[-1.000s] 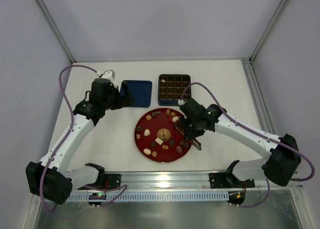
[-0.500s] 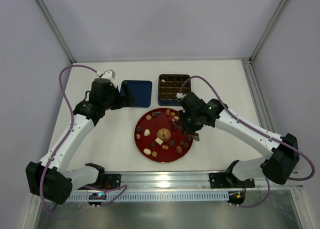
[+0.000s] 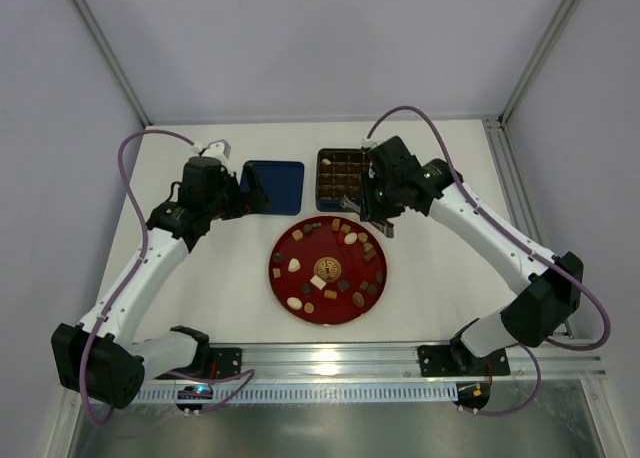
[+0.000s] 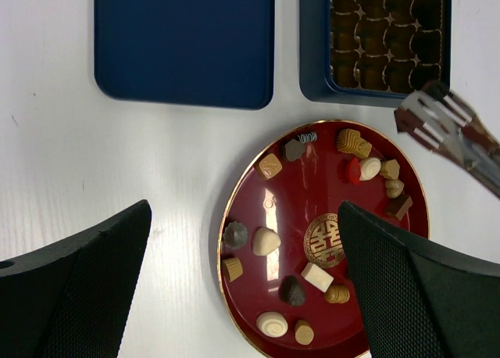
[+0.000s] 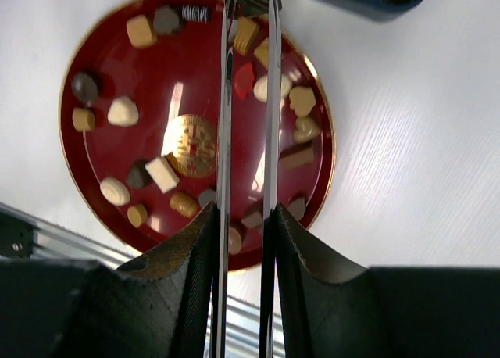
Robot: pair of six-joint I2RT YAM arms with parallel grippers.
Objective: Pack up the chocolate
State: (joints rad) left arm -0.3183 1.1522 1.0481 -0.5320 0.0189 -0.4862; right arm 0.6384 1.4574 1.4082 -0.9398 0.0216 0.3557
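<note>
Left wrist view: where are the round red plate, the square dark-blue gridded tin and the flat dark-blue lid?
round red plate (image 4: 308,192): left wrist view, bare red floor
square dark-blue gridded tin (image 4: 315,45): left wrist view, blue side wall
flat dark-blue lid (image 4: 183,41): left wrist view, centre

The tongs (image 5: 227,139) in the right hand (image 5: 244,213) run off the wrist view's top edge — we cannot see what their tips hold; the tin (image 5: 367,6) is cropped too.

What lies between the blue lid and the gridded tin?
Only a bare strip of white table, seen in the left wrist view between the lid and the tin.
</note>
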